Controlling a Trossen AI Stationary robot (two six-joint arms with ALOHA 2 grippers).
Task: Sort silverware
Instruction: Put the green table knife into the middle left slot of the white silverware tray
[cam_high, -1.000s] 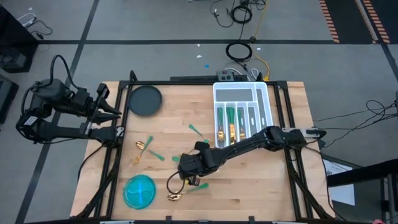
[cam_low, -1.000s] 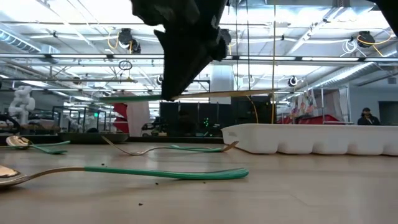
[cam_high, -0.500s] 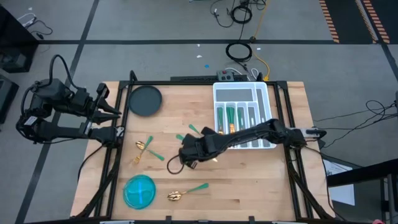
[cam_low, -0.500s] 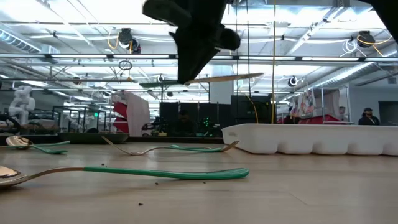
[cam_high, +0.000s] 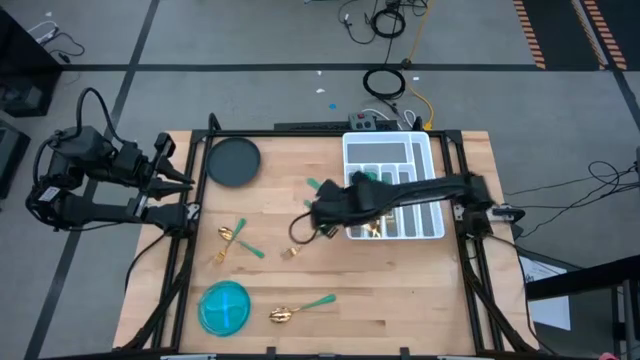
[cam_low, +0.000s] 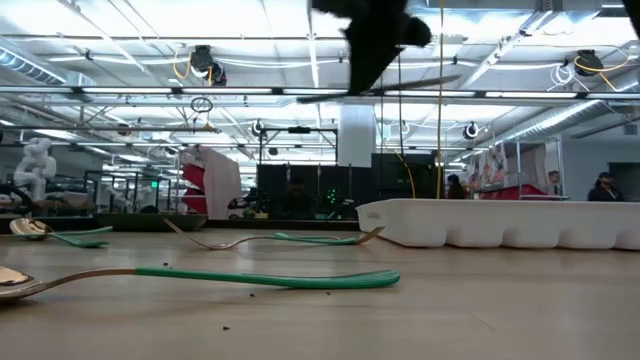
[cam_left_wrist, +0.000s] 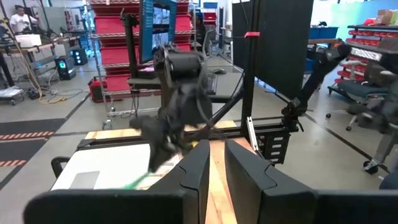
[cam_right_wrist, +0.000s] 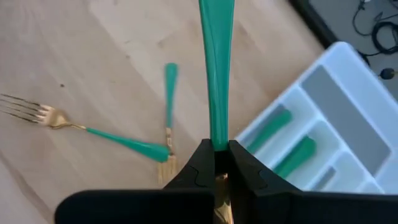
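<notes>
No writing is readable; the right gripper (cam_right_wrist: 217, 163) jaws pinch a teal-handled utensil (cam_right_wrist: 215, 74), clear only from its wrist; left jaws narrowly parted

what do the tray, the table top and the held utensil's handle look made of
Tray: looks like white moulded plastic, matte, with rounded walls. Table top: pale wood, seemingly butcher-block, showing grain and plank seams. Handle in the right gripper: glossy teal, probably plastic or resin, judging by its smooth sheen; uncertain.

Bright overhead lighting (moving arm blurred)
</notes>
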